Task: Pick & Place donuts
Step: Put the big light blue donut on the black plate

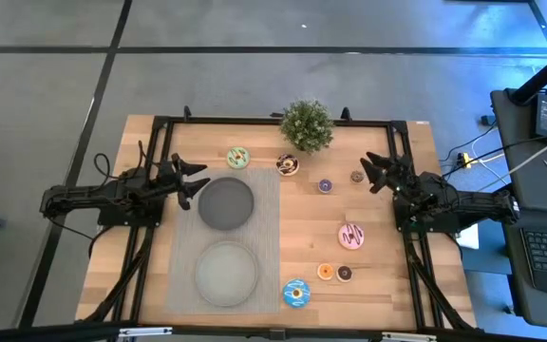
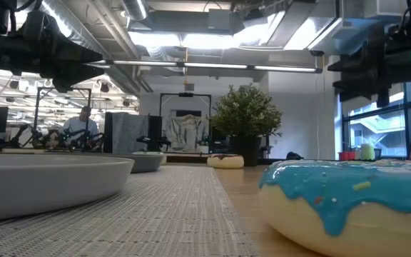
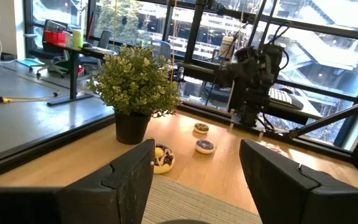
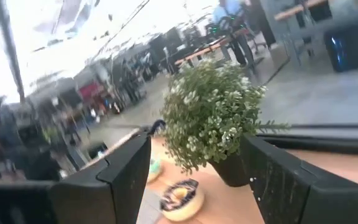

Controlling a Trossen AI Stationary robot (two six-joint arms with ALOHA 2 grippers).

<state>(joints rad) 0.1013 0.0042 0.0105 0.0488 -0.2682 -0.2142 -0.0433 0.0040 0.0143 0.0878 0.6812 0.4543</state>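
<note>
Several small ring donuts lie flat on the wooden table. A green one [image 1: 238,157] and a chocolate-white one [image 1: 288,164] sit near the far edge. Two minis, purple [image 1: 325,186] and dark brown [image 1: 357,176], lie right of them. A pink-striped donut [image 1: 351,236] lies mid-right. An orange mini [image 1: 325,272], a dark mini [image 1: 344,274] and a blue donut [image 1: 296,293] lie near the front. My left gripper [image 1: 194,179] hovers open at the table's left, level above the mat's far left corner. My right gripper [image 1: 374,173] hovers open at the right, beside the dark brown mini, with nothing between its fingers.
Two round grey plates [image 1: 226,202] [image 1: 226,274] rest on a grey woven mat [image 1: 272,228] left of centre. A small potted plant [image 1: 306,125] stands at the far edge. A black frame [image 1: 254,121] borders the table. Bare wood lies between the mat and the right-hand donuts.
</note>
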